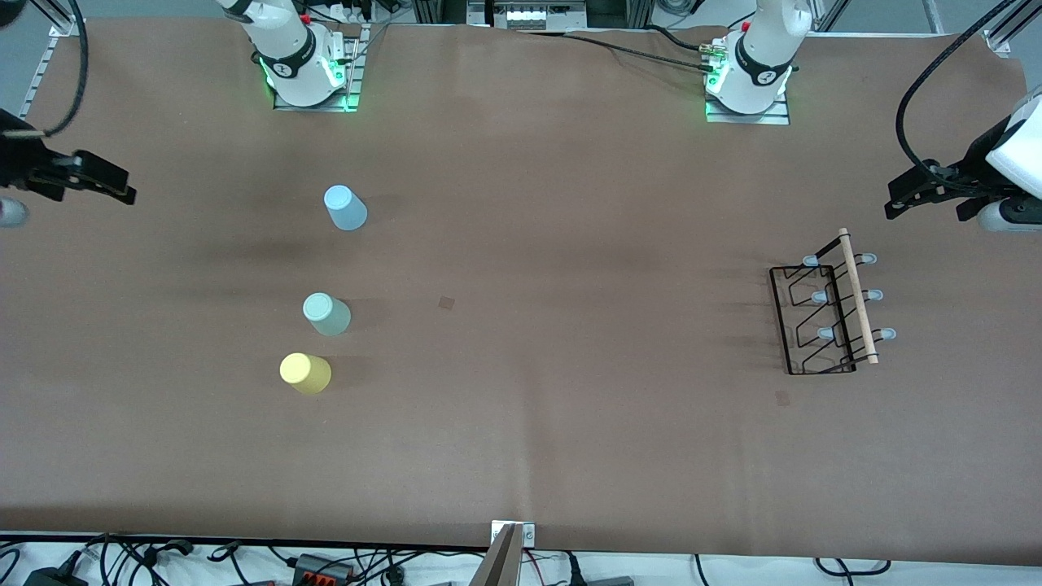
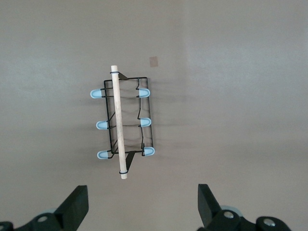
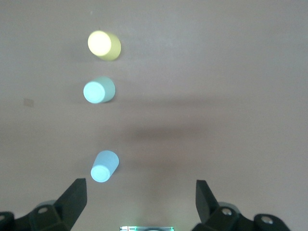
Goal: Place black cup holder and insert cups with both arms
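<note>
The black cup holder (image 1: 826, 313) stood on the brown table (image 1: 521, 456) near the left arm's end. The left gripper (image 1: 928, 198) hung wide open and empty over the table edge near it. Three cups stood toward the right arm's end: the blue cup (image 1: 345, 207), then the green cup (image 1: 326, 314), then the yellow cup (image 1: 305, 373) nearest the front camera. The right gripper (image 1: 89, 183) hung open and empty, well apart from them.
</note>
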You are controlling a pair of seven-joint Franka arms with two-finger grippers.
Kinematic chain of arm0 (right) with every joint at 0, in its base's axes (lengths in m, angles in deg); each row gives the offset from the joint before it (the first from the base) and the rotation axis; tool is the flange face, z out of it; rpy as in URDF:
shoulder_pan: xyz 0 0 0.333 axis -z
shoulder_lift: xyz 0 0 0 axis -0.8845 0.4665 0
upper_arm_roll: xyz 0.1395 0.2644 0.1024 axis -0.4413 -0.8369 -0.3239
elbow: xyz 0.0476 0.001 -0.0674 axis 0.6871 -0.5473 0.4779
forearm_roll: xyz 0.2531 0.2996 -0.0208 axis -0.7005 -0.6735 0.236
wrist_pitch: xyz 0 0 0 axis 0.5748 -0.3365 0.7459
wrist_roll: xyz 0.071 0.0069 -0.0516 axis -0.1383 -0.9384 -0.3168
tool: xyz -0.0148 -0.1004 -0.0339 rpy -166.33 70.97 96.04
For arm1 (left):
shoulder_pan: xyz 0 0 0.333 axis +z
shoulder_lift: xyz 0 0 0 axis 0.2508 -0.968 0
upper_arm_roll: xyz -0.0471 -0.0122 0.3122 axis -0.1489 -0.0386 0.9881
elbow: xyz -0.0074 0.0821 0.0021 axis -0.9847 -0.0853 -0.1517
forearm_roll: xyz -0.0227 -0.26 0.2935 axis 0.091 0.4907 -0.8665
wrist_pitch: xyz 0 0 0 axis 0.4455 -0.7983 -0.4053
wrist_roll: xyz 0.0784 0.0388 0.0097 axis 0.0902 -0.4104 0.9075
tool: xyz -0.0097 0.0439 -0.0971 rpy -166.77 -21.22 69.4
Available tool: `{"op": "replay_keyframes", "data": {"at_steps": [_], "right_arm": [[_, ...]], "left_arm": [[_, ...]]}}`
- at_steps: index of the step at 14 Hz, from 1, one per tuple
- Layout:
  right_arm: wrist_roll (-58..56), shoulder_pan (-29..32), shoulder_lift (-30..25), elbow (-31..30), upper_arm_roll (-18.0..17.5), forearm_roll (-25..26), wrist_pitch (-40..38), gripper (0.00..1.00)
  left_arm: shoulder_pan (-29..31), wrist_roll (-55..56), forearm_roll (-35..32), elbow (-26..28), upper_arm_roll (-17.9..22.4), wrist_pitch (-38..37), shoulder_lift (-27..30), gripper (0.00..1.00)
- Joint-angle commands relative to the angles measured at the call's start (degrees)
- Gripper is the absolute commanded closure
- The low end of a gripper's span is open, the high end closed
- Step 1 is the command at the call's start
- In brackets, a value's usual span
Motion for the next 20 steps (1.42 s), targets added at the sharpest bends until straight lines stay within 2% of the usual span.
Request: {"op": "replay_keyframes", "data": {"at_steps": [1, 3, 6, 11, 14, 20], "right_arm": [[-1.38, -0.76, 3.11, 0.22, -0.46, -0.40, -0.76, 0.00], [-1.21, -2.60, 6.19, -2.22, -0.46, -0.40, 1.94, 0.00], [-1.03, -3.13, 4.36, -16.52, -0.46, -0.31, 22.20, 0.00], [4.48, -5.24, 5.23, -31.05, -0.46, -0.49, 45.78, 0.00], [8.09, -7.26, 8.12, -31.86, -0.46, -0.49, 49.94, 0.00], [15.39, -10.07, 11.82, -32.74, -0.46, -0.58, 55.57, 0.00]], "left_arm": [[-0.52, 0.49, -0.14, 0.08, 0.32, 0.31, 0.28, 0.00], [-0.52, 0.40, -0.14, 0.08, 0.32, 0.22, 0.28, 0.00], [-0.52, -0.04, -0.22, -0.71, 0.32, 0.14, 0.20, 0.00], [-0.61, 0.57, -0.22, -0.80, 0.23, -0.21, 0.20, 0.00], [-1.13, 0.49, -0.58, -4.12, 0.23, 1.02, -2.69, 0.00], [-1.13, 0.49, -0.14, -4.14, -0.30, 0.92, -2.79, 0.00]]}}
